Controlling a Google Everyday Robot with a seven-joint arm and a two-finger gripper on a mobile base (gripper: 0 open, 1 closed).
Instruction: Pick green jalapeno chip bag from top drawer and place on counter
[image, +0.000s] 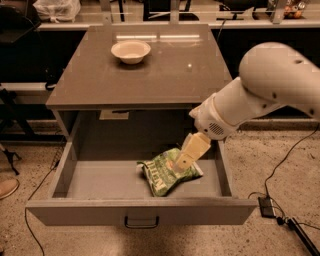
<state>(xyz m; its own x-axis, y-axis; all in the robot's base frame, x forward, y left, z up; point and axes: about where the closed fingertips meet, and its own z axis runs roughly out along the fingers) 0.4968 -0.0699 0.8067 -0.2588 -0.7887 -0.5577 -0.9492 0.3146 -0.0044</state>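
Camera view: your gripper (184, 159) hangs over the green jalapeno chip bag (160, 180), toward the top drawer's (100, 212) right edge; you cannot tell its grip.

Counter (150, 85) and open top drawer (95, 182): load surfaces.
I see a cream bowl (130, 51) on the counter, back left; the green jalapeno chip bag (162, 176) lies on the drawer floor, the gripper (186, 159) at its upper right part.

A smooth, glossy finish is shown by the counter (165, 75), crinkly foil by the green jalapeno chip bag (161, 178), and matt cream plastic by the gripper (189, 152) just above it.
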